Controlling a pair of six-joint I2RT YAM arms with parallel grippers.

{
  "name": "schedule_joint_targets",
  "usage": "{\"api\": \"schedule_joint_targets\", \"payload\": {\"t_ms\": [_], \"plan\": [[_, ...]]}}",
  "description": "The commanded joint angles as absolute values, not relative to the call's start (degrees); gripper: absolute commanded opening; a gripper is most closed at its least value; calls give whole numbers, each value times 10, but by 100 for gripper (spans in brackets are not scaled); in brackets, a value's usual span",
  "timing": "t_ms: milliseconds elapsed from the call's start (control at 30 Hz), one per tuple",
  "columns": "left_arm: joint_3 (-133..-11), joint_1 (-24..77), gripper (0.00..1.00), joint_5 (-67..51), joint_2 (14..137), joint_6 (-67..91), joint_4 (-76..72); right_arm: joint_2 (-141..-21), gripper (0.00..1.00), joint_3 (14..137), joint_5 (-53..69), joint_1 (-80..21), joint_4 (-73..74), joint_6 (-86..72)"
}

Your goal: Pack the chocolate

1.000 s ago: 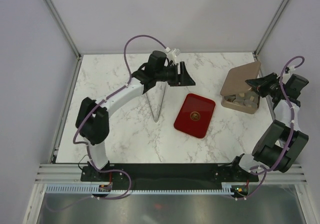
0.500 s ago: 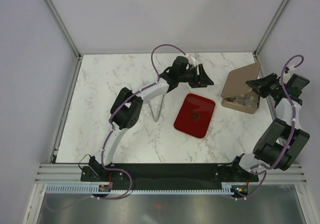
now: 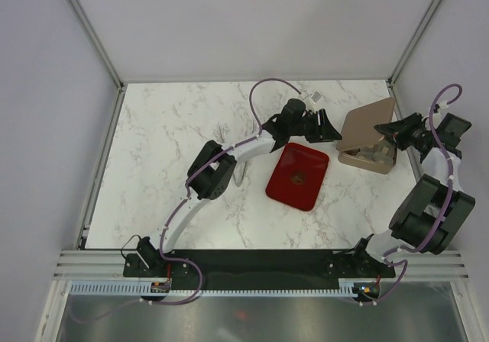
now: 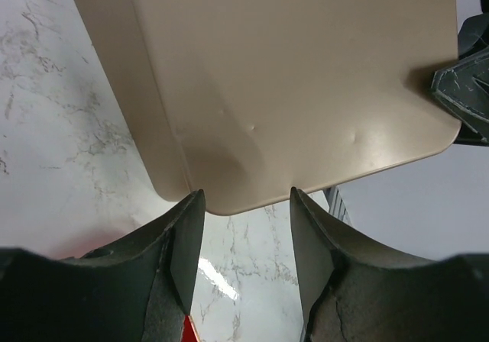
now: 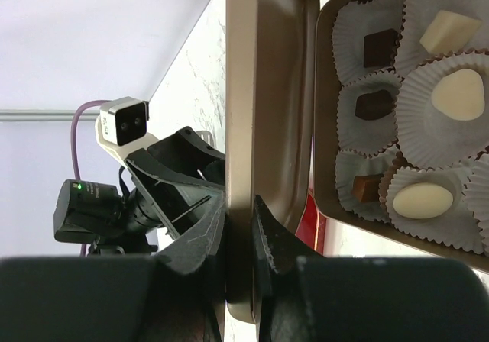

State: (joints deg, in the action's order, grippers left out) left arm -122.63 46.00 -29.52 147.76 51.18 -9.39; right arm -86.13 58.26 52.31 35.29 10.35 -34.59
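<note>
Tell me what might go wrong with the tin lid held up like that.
The right gripper pinches the lid only by its thin edge, so it may slip and fall shut. The left gripper, open at the lid's corner, could push the tin and jostle the chocolates in their paper cups.

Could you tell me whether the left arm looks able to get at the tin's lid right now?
Probably yes: the left gripper has open jaws facing the lid at its edge with nothing between, and the right gripper pinches it at another edge.

Lab rig: aluminium-framed white enclosure (image 3: 92,33)
</note>
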Motion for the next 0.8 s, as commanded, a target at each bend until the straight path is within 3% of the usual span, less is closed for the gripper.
{"api": "schedule_joint_targets", "payload": {"t_ms": [0, 767], "plan": [[-1247, 463, 56, -251, 1484, 523, -128, -864, 7, 617, 550, 359, 86, -332], [-1302, 490, 56, -214, 1544, 581, -146, -889, 16, 647, 525, 376, 169, -271]]}}
